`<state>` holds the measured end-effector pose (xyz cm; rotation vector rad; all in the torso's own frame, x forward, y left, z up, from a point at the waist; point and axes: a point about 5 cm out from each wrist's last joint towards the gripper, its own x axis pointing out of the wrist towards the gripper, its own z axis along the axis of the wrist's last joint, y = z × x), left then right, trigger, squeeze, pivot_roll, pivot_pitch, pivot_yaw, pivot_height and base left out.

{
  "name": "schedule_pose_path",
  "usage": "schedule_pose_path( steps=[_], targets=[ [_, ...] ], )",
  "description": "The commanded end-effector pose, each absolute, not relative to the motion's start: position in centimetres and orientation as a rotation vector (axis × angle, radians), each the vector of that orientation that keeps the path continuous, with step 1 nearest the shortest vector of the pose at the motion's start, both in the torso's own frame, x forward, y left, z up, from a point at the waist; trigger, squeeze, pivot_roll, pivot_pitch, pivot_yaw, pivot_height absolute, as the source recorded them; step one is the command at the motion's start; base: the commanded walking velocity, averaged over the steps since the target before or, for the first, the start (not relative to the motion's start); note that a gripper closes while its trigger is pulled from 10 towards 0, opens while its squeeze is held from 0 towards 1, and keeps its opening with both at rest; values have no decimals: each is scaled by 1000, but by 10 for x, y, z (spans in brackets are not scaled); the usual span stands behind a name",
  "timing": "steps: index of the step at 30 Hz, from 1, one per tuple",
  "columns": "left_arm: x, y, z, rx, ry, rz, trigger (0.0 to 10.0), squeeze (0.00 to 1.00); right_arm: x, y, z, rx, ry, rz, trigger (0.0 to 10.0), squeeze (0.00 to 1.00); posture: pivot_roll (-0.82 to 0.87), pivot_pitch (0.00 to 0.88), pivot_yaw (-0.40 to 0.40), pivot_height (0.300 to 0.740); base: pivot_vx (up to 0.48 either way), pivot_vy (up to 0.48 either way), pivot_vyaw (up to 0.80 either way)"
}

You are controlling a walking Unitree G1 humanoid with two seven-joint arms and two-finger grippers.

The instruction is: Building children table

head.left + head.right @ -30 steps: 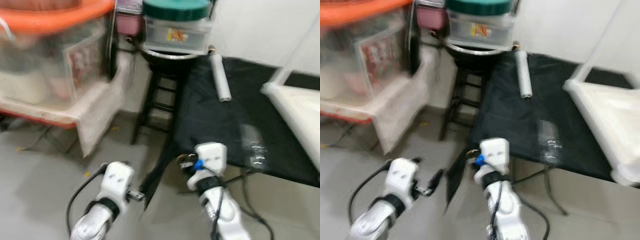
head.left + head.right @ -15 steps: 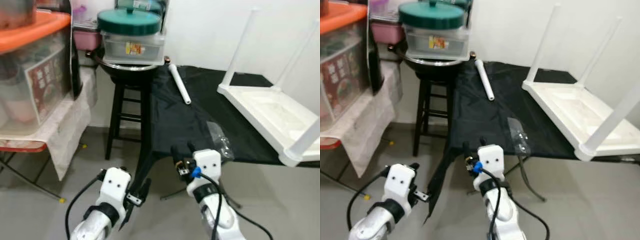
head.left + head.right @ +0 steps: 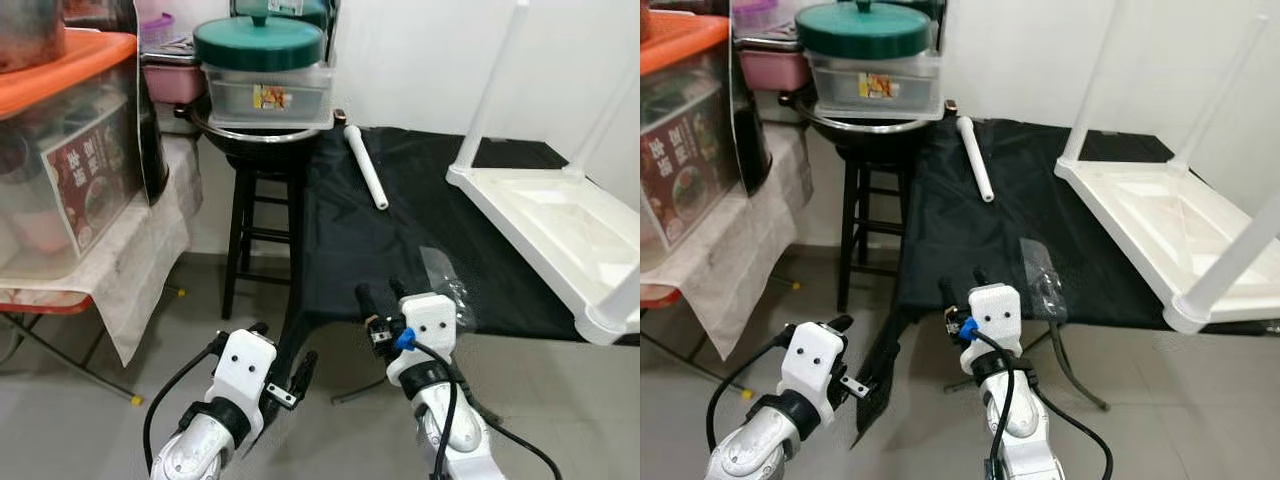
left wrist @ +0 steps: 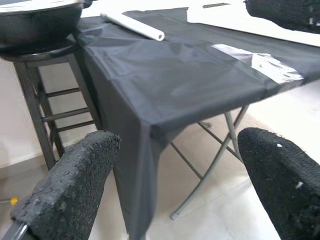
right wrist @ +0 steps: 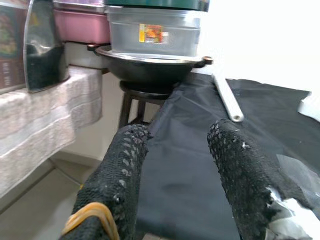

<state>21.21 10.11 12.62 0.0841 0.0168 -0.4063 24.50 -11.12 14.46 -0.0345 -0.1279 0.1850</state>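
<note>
Two hands hang low in front of the black cloth-covered worktop (image 3: 400, 230), holding nothing. The left hand (image 3: 285, 375) has its fingers spread wide, off the worktop's near corner. The right hand (image 3: 378, 302) is also parted, at the front edge, just beside a clear crinkly plastic bag (image 3: 447, 283). Further back lies a loose white tube leg (image 3: 366, 180). The upturned white plastic children's table (image 3: 560, 225) rests on the worktop's right side, legs up.
</note>
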Motion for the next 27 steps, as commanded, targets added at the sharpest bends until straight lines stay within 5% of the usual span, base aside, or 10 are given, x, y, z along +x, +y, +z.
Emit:
schedule_pose_path(
  steps=[1, 27],
  targets=[
    [210, 100, 128, 90, 5, -412, 10000, 0, 245, -110, 143, -31, -128, 189, 10000, 0, 81, 7, -88, 740, 352, 0, 0],
    [207, 98, 122, 99, 20, -434, 10000, 0, 246, -111, 143, -41, -145, 181, 10000, 0, 79, 0, -84, 740, 354, 0, 0]
  ],
)
